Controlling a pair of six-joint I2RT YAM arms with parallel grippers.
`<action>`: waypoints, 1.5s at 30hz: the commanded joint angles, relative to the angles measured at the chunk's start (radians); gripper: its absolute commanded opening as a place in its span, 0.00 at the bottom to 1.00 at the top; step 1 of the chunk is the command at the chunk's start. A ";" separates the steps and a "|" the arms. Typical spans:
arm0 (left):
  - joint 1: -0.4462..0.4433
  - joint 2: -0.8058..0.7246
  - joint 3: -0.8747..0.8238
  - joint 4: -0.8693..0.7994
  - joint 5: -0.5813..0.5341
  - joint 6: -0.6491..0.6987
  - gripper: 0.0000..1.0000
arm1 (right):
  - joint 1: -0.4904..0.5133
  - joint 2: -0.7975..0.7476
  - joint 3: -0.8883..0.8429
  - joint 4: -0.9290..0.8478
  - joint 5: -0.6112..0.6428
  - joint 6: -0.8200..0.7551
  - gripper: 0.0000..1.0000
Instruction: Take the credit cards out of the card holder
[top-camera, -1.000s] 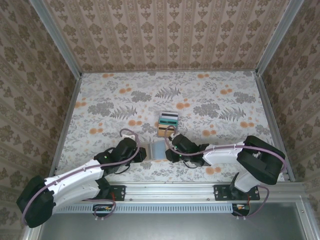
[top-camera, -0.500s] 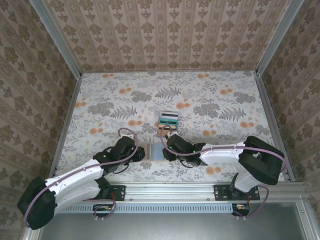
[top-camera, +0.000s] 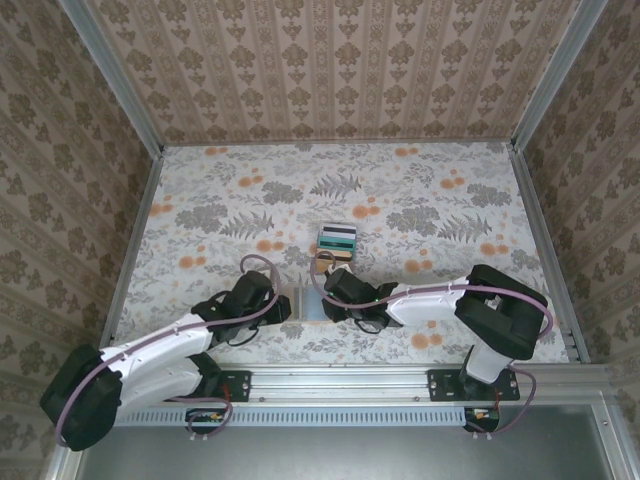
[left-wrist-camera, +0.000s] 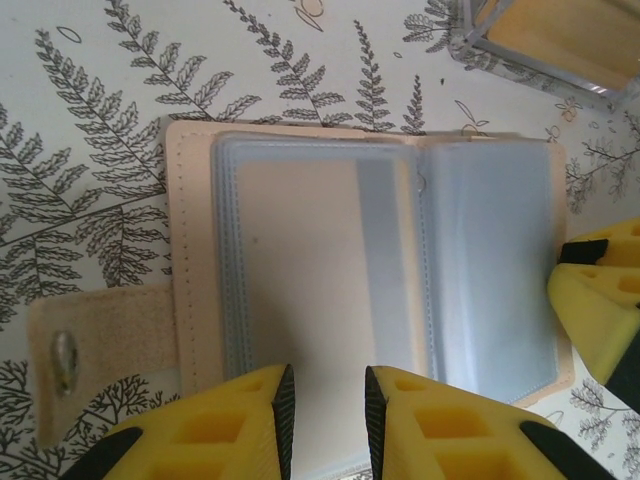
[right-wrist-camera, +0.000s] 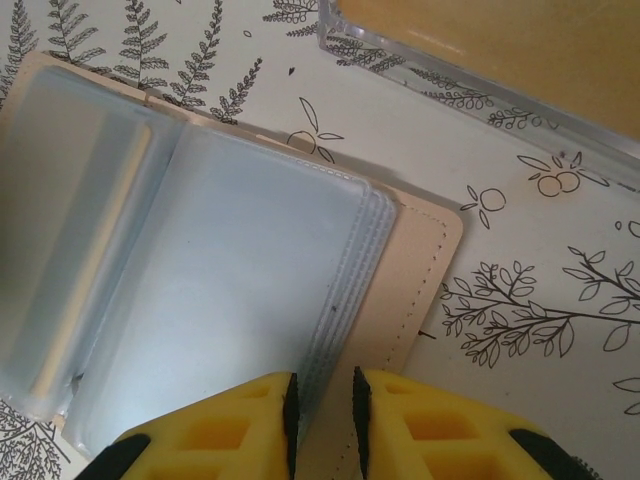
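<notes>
The card holder (top-camera: 309, 303) lies open on the flowered table between my two grippers, tan outside with grey-blue clear sleeves (left-wrist-camera: 300, 230). A pale card-like sheet sits in its left sleeve. My left gripper (left-wrist-camera: 328, 412) stands over the holder's near edge, jaws a narrow gap apart and nothing pinched. My right gripper (right-wrist-camera: 322, 410) straddles the edge of the sleeve stack and the tan cover (right-wrist-camera: 425, 265), jaws slightly apart. Several cards sit in a clear box just beyond: white, teal and orange-tan ones with dark stripes, partly hidden by the right arm.
The holder's tan strap with a snap (left-wrist-camera: 95, 350) sticks out to its left. A finger of the right gripper (left-wrist-camera: 600, 300) shows at the holder's right edge. Patterned walls and metal rails (top-camera: 540, 250) ring the table; open floral surface stretches behind.
My right gripper has slid left onto the card holder's right page, covering more of it. The left gripper has hardly moved.
</notes>
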 joint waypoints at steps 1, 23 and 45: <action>0.005 0.017 0.001 0.020 0.014 0.026 0.28 | 0.007 0.021 0.009 -0.041 0.018 0.006 0.26; 0.010 0.037 0.016 -0.036 -0.030 0.026 0.25 | 0.007 -0.017 0.017 -0.097 0.020 -0.009 0.27; 0.010 0.051 0.000 0.086 0.090 0.039 0.31 | 0.007 0.013 0.019 -0.081 0.007 -0.005 0.26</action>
